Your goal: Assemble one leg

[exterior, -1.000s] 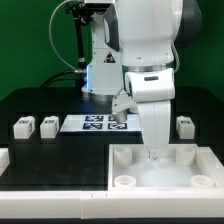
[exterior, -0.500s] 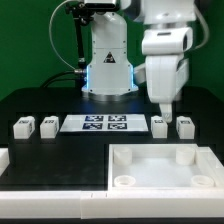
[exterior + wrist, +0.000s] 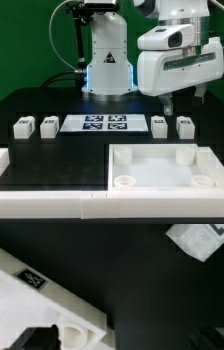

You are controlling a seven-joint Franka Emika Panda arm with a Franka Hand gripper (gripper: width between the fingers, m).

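Observation:
Four small white legs with tags stand in a row on the black table: two at the exterior view's left (image 3: 23,126) (image 3: 47,125) and two at its right (image 3: 159,125) (image 3: 184,126). The white tray-like tabletop (image 3: 150,179) lies in front with round sockets in its corners. My gripper (image 3: 184,98) hangs tilted well above the two right legs, open and empty. In the wrist view my gripper (image 3: 123,340) shows only dark finger edges, far apart, over a tagged tabletop corner (image 3: 40,288) with a socket.
The marker board (image 3: 97,123) lies between the leg pairs. The robot base (image 3: 108,65) stands behind it. A white rail (image 3: 50,190) runs along the front left. An unidentified white piece (image 3: 200,241) shows in the wrist view.
My gripper has risen out of the tabletop tray, moved up and toward the exterior view's right, and turned to a tilted pose. The legs and tabletop have not moved.

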